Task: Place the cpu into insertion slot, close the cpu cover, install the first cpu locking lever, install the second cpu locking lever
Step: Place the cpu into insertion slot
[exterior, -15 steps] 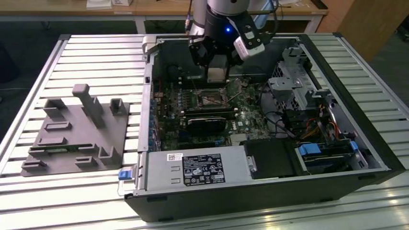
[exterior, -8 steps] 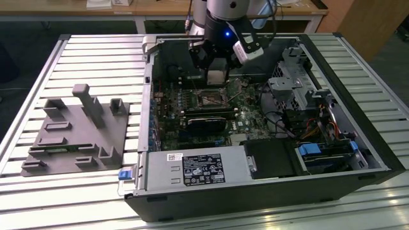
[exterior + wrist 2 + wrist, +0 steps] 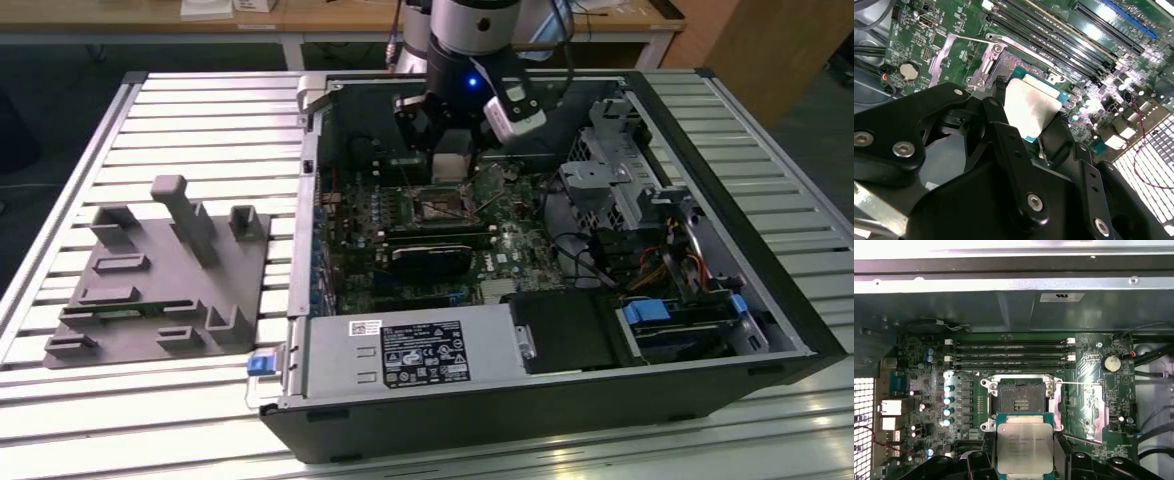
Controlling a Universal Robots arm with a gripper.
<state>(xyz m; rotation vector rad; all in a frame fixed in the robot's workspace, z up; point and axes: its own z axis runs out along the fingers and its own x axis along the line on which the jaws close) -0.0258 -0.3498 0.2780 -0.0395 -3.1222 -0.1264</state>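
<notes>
Grey plastic fixture block (image 3: 160,275) sits at the exterior view's left on the slatted metal table (image 3: 200,110), well apart from the open PC case (image 3: 561,410), which lies on its side mid-table. Inside the case, the green motherboard (image 3: 360,250) takes up the left half, w/ the labelled PSU (image 3: 414,352) along the near wall. Over the far part of the board the gripper (image 3: 451,168) hangs fingers-down, closed onto the cpu (image 3: 451,160) & gripping it by two opposite edges. Both wrist views show the cpu's silver face btwn the black fingers (image 3: 1064,460). The cpu is held above the insertion slot (image 3: 441,207), not seated. In the first wrist view the slot's dark contact bed (image 3: 1021,397) lies uncovered. The cpu cover (image 3: 1093,412) is swung open beside the slot. At the exterior view's right are the drive cage (image 3: 607,175) & loose cables (image 3: 667,265).
</notes>
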